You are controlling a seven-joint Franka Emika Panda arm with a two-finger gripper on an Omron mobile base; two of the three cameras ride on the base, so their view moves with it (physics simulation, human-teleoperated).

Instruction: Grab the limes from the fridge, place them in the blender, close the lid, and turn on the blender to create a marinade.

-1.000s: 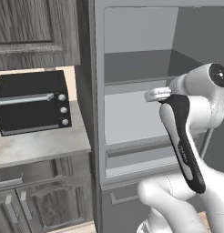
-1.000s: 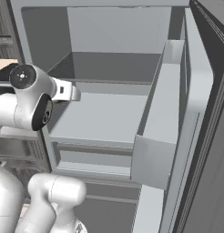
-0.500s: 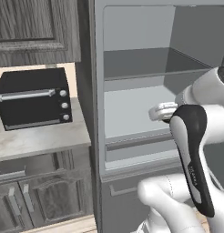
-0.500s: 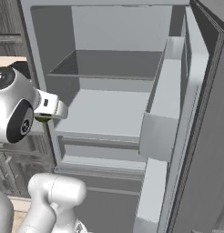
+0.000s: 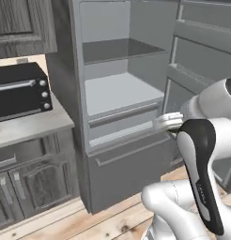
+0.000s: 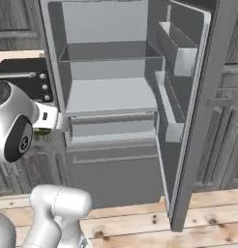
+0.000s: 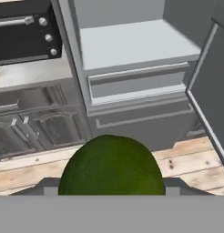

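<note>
Tool gripping dark lime; arm now withdrawn from fridge, view swung since earlier; blender transfer next.

base: backed off from fridge | gripper: withdrawn out of it, holding lime

Apart from the brand name FRANKA on the robot arm, no readable text, label, brand, number or sign is showing anywhere in these pictures. The fridge is showing plain grey shelves and door bins with no lettering, and the black toaster oven is showing only silver knobs with no markings that can be made out around them.
</note>
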